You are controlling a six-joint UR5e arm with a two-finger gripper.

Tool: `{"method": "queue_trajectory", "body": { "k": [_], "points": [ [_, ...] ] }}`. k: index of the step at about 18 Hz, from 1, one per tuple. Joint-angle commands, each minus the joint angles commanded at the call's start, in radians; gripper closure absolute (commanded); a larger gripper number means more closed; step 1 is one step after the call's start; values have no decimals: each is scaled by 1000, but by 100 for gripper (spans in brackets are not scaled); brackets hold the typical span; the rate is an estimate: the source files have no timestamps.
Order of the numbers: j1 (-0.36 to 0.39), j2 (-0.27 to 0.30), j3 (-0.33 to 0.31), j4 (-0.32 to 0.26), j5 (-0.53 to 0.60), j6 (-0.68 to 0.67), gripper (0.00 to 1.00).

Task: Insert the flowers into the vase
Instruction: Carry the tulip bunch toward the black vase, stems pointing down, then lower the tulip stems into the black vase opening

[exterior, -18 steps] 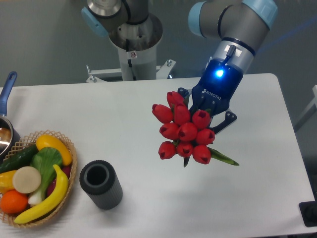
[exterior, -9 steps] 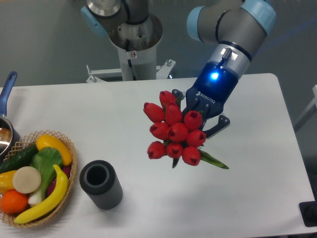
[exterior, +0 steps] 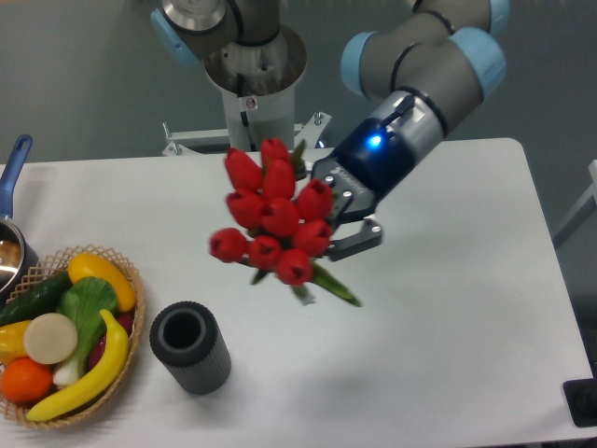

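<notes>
A woven wicker basket of plastic fruit sat at the table's left edge, the short ribbed dark grey vase stood upright just beside it, and above the table the blue-lit two-finger gripper clenched the glossy red tulip bunch, well clear of the vase.

The red tulip buds at centre look like glossy plastic. The short dark grey ribbed vase, lower left, is matt. The woven wicker basket is rough, its plastic fruit shiny. The white counter is smooth and matt.
</notes>
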Motion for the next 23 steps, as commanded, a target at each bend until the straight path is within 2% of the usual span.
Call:
{"method": "queue_trajectory", "body": {
  "k": [9, 14, 18, 23],
  "points": [
    [-110, -17, -8, 0, -9, 0, 61],
    [-140, -37, 20, 0, -12, -2, 61],
    [-155, -78, 46, 0, -12, -2, 61],
    [-167, -89, 43, 0, -12, -2, 61]
  ]
}}
